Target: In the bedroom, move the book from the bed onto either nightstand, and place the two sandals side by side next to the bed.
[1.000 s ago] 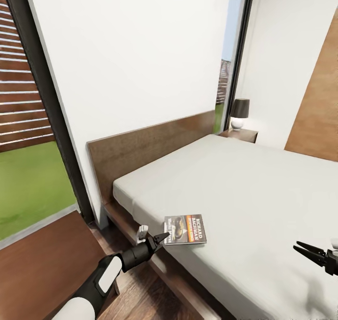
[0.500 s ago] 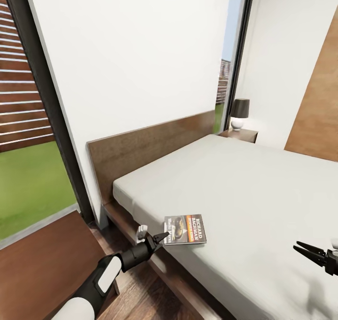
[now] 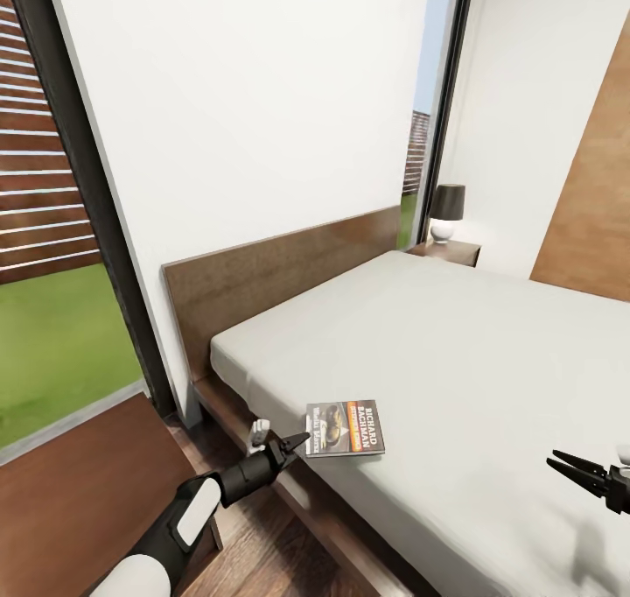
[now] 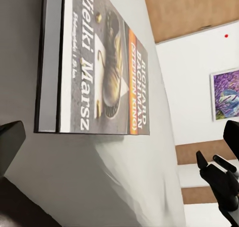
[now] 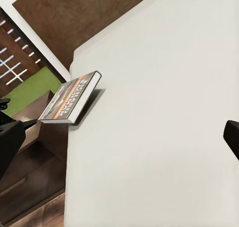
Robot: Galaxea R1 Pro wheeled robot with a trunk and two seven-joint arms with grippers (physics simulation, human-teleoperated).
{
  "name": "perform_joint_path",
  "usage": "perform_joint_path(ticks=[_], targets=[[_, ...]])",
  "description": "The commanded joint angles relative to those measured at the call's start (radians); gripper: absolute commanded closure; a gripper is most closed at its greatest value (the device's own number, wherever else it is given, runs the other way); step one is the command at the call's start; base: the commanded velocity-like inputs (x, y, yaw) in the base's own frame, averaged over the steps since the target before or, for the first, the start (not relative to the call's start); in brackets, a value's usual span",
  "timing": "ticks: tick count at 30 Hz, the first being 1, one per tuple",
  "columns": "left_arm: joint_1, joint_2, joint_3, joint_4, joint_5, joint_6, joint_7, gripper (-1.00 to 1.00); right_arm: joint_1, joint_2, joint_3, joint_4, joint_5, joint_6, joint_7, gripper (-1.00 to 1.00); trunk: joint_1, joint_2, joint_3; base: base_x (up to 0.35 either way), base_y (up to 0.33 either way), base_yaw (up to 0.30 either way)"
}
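The bed (image 3: 455, 352) filled the centre and right of the head frame, its headboard (image 3: 280, 273) against the white wall. A nightstand (image 3: 448, 251) with a lamp (image 3: 447, 212) stood at upper right, another nightstand (image 3: 79, 483) at lower left. The book (image 3: 346, 428) lay flat on the mattress near its lower-left edge. The left gripper (image 3: 293, 444) sat just left of the book, jaws wide open, holding nothing. The right gripper (image 3: 560, 463), at the right edge over the mattress, stood parted and empty.
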Motion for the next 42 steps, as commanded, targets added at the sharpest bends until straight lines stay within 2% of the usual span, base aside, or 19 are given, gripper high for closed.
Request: perform_joint_path(ticks=[1,11,17,22,33,42], targets=[[0.0,0.0,0.002,0.0,0.005,0.008,-0.001,-1.0,-0.001,0.0,0.0,0.0,-0.003,0.011,0.003,-1.0,0.004,-0.007,-0.004,0.0,0.0,0.0],[0.0,0.001,0.003,0.0,0.005,0.008,0.0,-1.0,-0.001,0.0,0.0,0.0,-0.003,0.011,0.003,-1.0,0.042,-0.077,-0.035,0.0,0.0,0.0],[0.0,0.001,0.003,0.0,0.005,0.008,0.0,-1.0,-0.001,0.0,0.0,0.0,-0.003,0.011,0.004,-1.0,0.042,-0.077,-0.035,0.0,0.0,0.0],[0.0,0.001,0.003,0.0,0.005,0.008,0.0,-1.0,-0.001,0.0,0.0,0.0,-0.003,0.011,0.003,-1.0,0.061,-0.112,-0.051,0.0,0.0,0.0],[0.0,0.001,0.001,0.0,0.004,0.008,0.001,-1.0,-0.001,0.0,0.0,0.0,-0.003,0.011,0.003,-1.0,0.061,-0.112,-0.051,0.002,0.0,0.0],[0.0,-0.001,0.0,0.0,0.004,0.006,0.001,-1.0,-0.001,0.0,0.0,0.0,-0.003,0.011,0.004,-1.0,0.061,-0.112,-0.051,0.122,-0.034,0.0]])
